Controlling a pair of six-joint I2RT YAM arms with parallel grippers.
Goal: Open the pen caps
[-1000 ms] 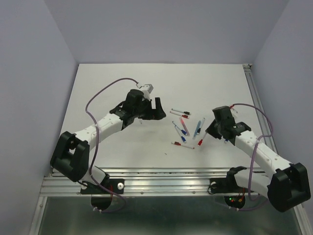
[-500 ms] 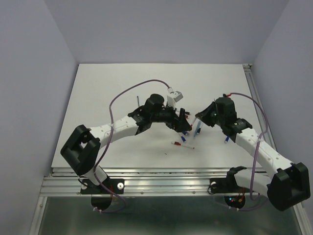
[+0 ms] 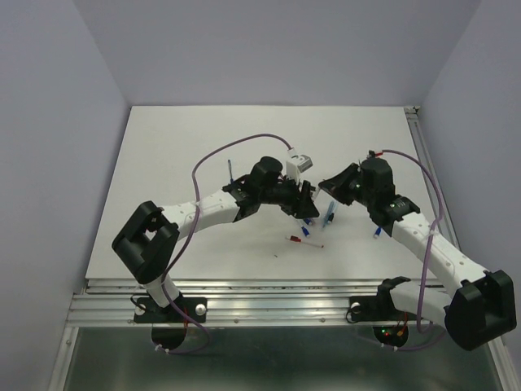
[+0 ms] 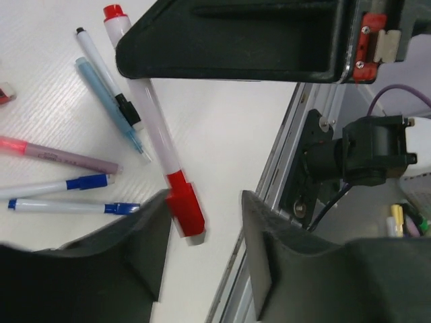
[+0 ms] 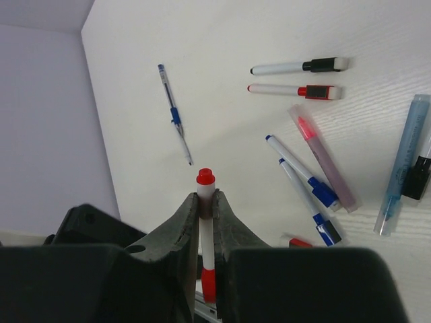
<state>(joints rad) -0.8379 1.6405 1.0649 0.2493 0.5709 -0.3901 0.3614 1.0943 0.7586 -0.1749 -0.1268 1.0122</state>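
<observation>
My right gripper (image 5: 207, 198) is shut on a white pen (image 5: 206, 235), held above the table with a red knob (image 5: 205, 177) at one end and a red pen cap (image 4: 185, 208) at the other. In the top view both grippers meet at mid-table, the right gripper (image 3: 330, 186) facing the left gripper (image 3: 307, 199). The left gripper (image 4: 205, 198) stands open around that red cap: the cap lies close against one finger (image 4: 135, 249), and a gap shows to the other finger (image 4: 269, 242). More capped pens lie on the table below, with blue caps (image 4: 86, 182), a black cap (image 5: 323, 64) and a red one (image 5: 316, 92).
A pink highlighter (image 5: 323, 158) and a pale blue pen (image 5: 404, 161) lie among the loose pens. A blue ballpoint (image 3: 230, 171) lies apart to the left, and a red-capped pen (image 3: 304, 240) lies nearer the front. The metal rail (image 3: 269, 297) runs along the table's near edge.
The left arm swung right to meet the right gripper, and its jaws have narrowed around the red cap. The right gripper lifted its pen and moved left.
</observation>
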